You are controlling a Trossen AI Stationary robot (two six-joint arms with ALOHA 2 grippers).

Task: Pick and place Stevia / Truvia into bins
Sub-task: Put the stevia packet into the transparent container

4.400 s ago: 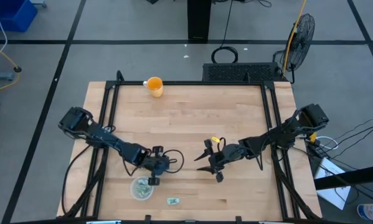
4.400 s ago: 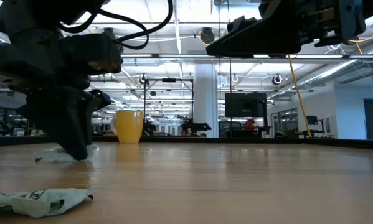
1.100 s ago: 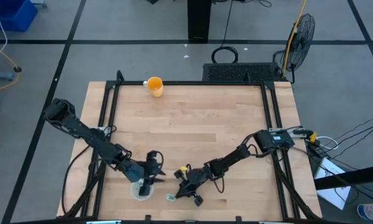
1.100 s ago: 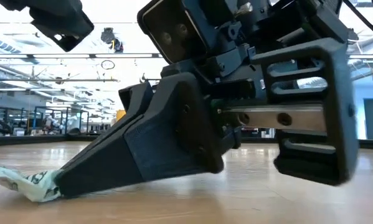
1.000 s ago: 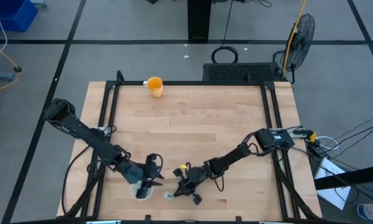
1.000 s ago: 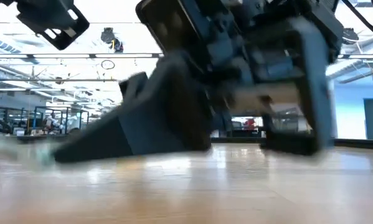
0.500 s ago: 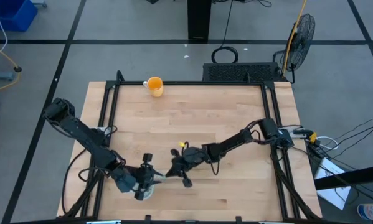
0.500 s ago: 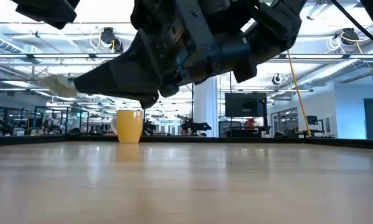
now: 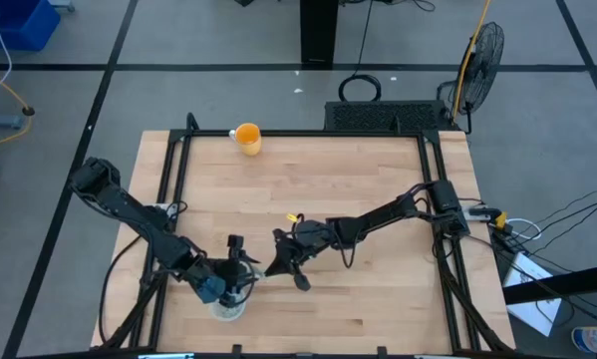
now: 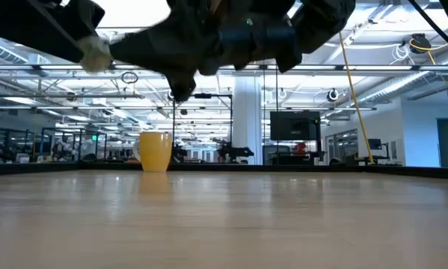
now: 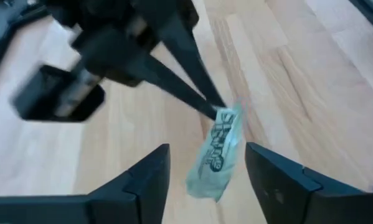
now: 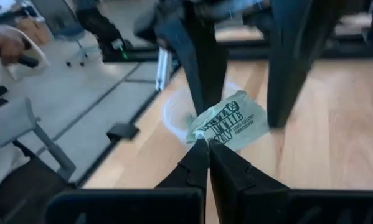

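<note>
Sachet [image 12: 228, 122] pinched at right claw [image 12: 207, 148] tips, above table.

Premises: an open-plan robotics lab or industrial workspace. A wooden desk [image 9: 368, 170] in a black frame stands on grey floor marked with dark tape lines. At 1 o'clock, a pedestal fan [image 9: 480, 50]. The low view shows exposed ceiling trusses, strip lights, a monitor [image 10: 294, 125].
</note>
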